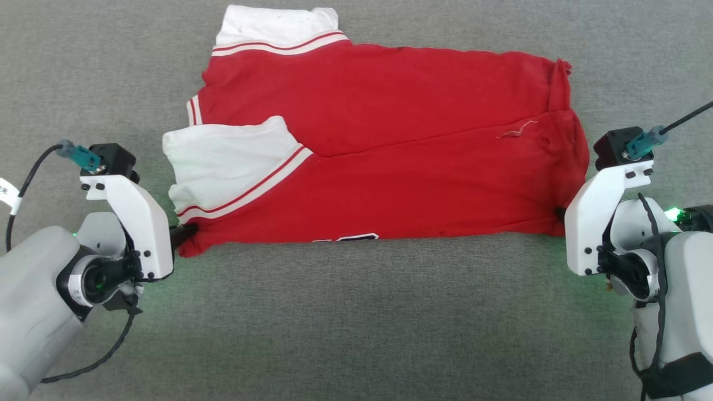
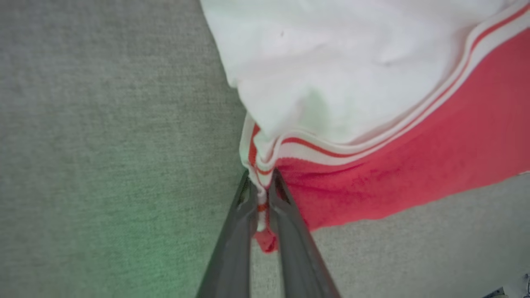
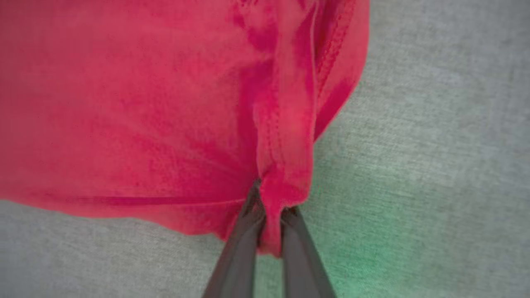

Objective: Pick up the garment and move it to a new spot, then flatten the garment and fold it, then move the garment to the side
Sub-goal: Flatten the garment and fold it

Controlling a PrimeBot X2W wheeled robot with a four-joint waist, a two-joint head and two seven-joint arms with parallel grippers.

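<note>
The garment [image 1: 390,150], a red jersey with white sleeve ends and striped trim, lies folded lengthwise on the grey surface. A bit of black lettering peeks out at its near edge. My left gripper [image 1: 186,234] is shut on the garment's near left corner; in the left wrist view its fingers [image 2: 261,194] pinch striped trim and red cloth [image 2: 372,182]. My right gripper [image 1: 558,214] is shut on the near right corner; in the right wrist view a bunched red fold [image 3: 285,157] sits between its tips [image 3: 271,207].
Grey woven cloth [image 1: 356,323] covers the whole work surface. Open grey room lies in front of the garment and at both sides. Dark cables hang from each wrist.
</note>
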